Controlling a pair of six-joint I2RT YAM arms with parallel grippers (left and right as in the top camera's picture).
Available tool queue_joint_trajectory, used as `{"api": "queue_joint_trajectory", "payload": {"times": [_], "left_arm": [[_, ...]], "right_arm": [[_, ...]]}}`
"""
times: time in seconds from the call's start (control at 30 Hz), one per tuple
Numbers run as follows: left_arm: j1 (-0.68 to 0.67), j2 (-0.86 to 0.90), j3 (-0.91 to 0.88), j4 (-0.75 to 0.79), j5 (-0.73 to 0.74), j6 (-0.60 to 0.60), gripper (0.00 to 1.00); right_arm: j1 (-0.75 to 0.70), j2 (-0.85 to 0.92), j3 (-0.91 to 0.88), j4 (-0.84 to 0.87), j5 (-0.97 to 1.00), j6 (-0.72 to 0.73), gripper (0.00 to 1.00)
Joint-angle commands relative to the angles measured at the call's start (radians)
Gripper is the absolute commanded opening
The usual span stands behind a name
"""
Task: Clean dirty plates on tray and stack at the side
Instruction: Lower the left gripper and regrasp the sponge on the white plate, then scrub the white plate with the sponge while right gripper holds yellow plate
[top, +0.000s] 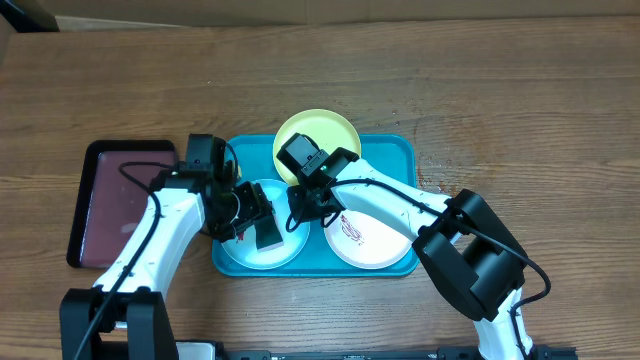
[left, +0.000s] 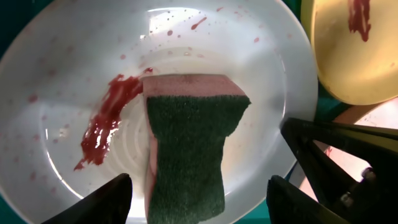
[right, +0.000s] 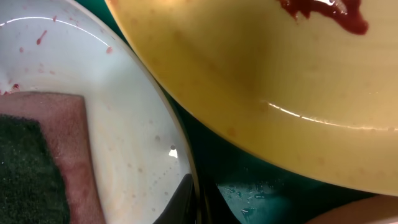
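The turquoise tray (top: 400, 150) holds three plates: lime green (top: 325, 135) at the back, light blue (top: 250, 255) front left, white (top: 375, 245) front right. My left gripper (top: 255, 220) hangs open over the light blue plate (left: 62, 74). A green-and-pink sponge (left: 193, 143) lies flat on that plate between the fingers (left: 199, 202), beside a red smear (left: 102, 124). My right gripper (top: 303, 205) is shut on the light blue plate's right rim (right: 186, 162), fingertips (right: 198, 202) pinching it. The lime plate (right: 261, 68) carries a red smear too.
A dark maroon, black-rimmed tray (top: 115, 200) lies on the wooden table left of the turquoise tray. The right arm (top: 400, 205) crosses above the white plate. The lime plate's far edge overhangs the tray's back rim. Bare tray floor (right: 280, 193) shows between the plates.
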Motion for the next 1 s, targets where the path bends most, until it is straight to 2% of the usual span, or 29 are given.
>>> {"api": "queue_joint_trajectory", "payload": {"times": [0.0, 0.1, 0.37, 0.47, 0.53, 0.63, 0.73, 0.9, 0.97], "left_arm": [[-0.002, 0.016, -0.023, 0.020, 0.019, 0.051, 0.69], [-0.001, 0.038, -0.023, 0.035, 0.014, 0.086, 0.61], [-0.001, 0.135, -0.023, 0.062, 0.011, 0.096, 0.54], [-0.001, 0.150, -0.023, 0.078, 0.011, 0.116, 0.49], [-0.001, 0.149, -0.021, 0.080, 0.010, 0.116, 0.41], [-0.001, 0.149, -0.016, 0.078, 0.010, 0.120, 0.39], [-0.001, 0.148, -0.001, 0.056, 0.010, 0.130, 0.40], [-0.001, 0.148, 0.055, -0.011, -0.022, 0.154, 0.55], [-0.001, 0.148, 0.090, -0.053, -0.071, 0.154, 0.57]], "right_arm": [[-0.010, -0.003, -0.005, 0.004, 0.000, 0.002, 0.04], [-0.010, -0.003, -0.005, 0.008, -0.005, 0.002, 0.04], [-0.010, -0.003, -0.005, 0.004, -0.007, 0.002, 0.04], [-0.010, -0.003, -0.005, 0.004, -0.006, 0.002, 0.04], [-0.010, -0.003, -0.005, 0.004, -0.006, 0.002, 0.04], [-0.010, -0.003, -0.005, 0.005, -0.006, 0.002, 0.04], [-0.010, -0.003, -0.005, 0.005, -0.006, 0.002, 0.04], [-0.010, -0.003, -0.005, 0.005, -0.006, 0.001, 0.04], [-0.010, -0.003, -0.005, 0.004, -0.006, 0.001, 0.04]]}}
